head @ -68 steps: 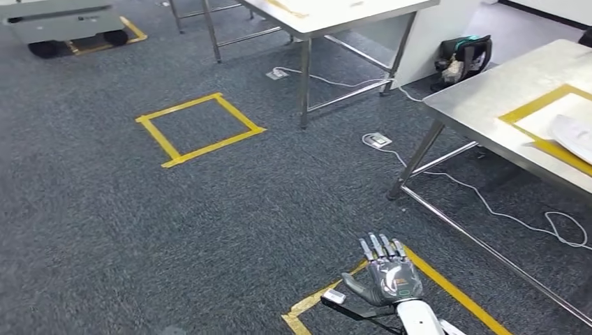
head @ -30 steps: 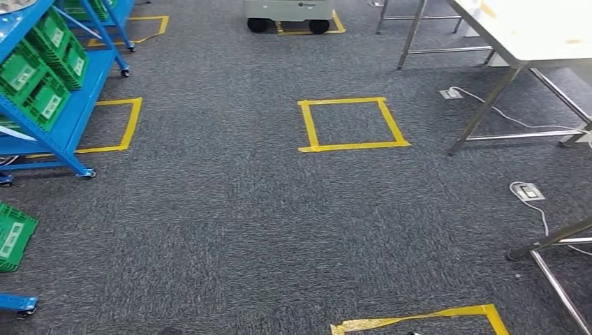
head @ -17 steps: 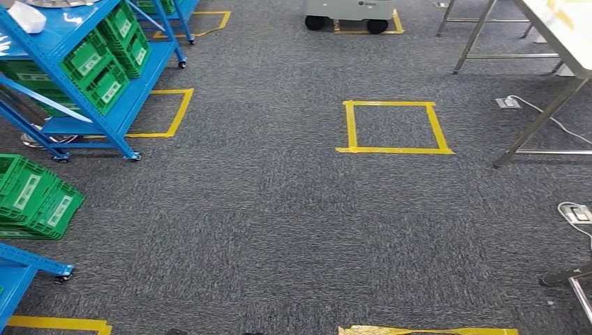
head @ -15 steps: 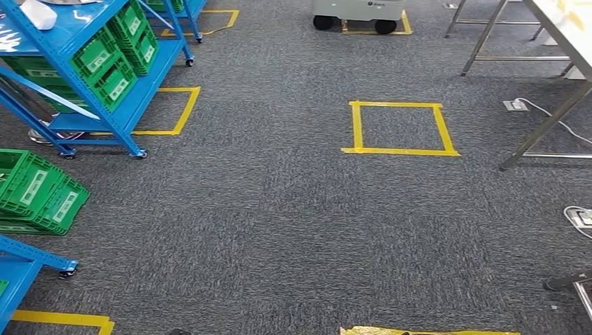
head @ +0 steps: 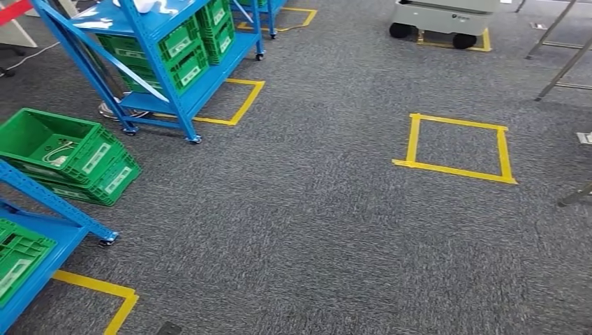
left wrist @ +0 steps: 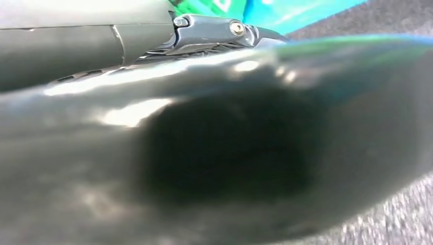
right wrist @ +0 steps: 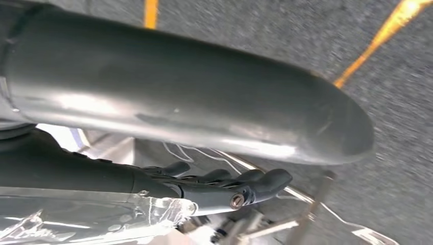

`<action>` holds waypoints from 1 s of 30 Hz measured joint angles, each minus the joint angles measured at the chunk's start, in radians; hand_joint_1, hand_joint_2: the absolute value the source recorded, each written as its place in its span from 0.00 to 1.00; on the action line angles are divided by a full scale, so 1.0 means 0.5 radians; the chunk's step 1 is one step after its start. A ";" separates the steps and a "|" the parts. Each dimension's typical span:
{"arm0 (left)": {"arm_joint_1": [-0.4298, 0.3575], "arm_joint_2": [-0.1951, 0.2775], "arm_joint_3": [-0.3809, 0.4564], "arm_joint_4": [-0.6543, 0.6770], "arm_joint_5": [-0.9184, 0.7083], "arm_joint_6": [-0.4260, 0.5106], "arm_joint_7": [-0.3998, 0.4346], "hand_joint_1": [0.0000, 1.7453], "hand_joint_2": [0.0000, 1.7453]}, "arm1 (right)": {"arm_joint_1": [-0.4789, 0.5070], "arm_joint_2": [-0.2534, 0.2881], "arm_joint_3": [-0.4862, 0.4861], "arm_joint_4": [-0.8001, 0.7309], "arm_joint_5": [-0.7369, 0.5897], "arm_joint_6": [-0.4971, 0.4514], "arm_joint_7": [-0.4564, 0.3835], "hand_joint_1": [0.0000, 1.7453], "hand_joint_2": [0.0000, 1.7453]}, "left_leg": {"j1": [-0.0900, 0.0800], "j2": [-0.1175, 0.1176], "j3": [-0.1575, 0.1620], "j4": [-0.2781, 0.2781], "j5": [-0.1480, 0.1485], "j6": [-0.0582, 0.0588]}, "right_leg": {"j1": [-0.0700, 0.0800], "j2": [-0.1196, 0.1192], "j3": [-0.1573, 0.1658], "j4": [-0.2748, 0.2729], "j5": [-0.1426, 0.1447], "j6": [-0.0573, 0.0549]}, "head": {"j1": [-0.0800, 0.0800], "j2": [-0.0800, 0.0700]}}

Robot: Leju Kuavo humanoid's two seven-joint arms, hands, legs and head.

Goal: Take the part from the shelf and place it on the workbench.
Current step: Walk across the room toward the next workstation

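Ahead, a blue shelf (head: 178, 66) loaded with green bins (head: 185, 49) is seen on grey carpet (head: 314, 230); the part cannot be told apart. Right hand (right wrist: 224, 186) fingers are seen close together, empty; left hand (left wrist: 214, 33) state cannot be told.

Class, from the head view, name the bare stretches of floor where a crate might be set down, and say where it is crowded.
Bare carpet runs between the blue shelf and the taped yellow square, and down to the near edge. The square's inside is bare too. It is crowded on the left: stacked green crates sit on the floor between that shelf and the nearer blue rack.
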 joint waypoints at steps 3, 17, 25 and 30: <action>0.021 -0.022 -0.031 -0.119 -0.048 0.008 0.000 0.00 0.00 | 0.000 0.028 -0.075 -0.034 0.084 0.000 0.015 0.00 0.00 | 0.001 -0.069 -0.024 0.010 0.011 -0.038 | -0.009 0.082 0.094 -0.202 0.047 -0.020 | -0.001 0.000; 0.092 -0.134 -0.034 -0.435 -0.052 0.012 -0.072 0.00 0.00 | 0.026 0.076 -0.198 -0.246 0.243 -0.001 0.021 0.00 0.00 | -0.031 0.307 -0.008 0.069 -0.038 -0.038 | 0.036 -0.256 0.097 -0.205 0.051 -0.086 | -0.029 0.000; 0.096 -0.150 -0.029 -0.458 -0.051 0.015 -0.072 0.00 0.00 | 0.036 0.081 -0.196 -0.282 0.244 -0.002 0.021 0.00 0.00 | -0.017 0.161 -0.003 -0.002 -0.009 0.027 | 0.022 -0.105 -0.078 0.205 -0.183 -0.010 | -0.002 0.000; 0.095 -0.151 -0.015 -0.453 -0.047 0.015 -0.084 0.00 0.00 | 0.045 0.081 -0.185 -0.303 0.244 -0.003 0.029 0.00 0.00 | -0.007 0.020 -0.004 0.005 -0.001 0.013 | 0.003 -0.027 -0.031 0.066 -0.032 0.004 | 0.000 0.000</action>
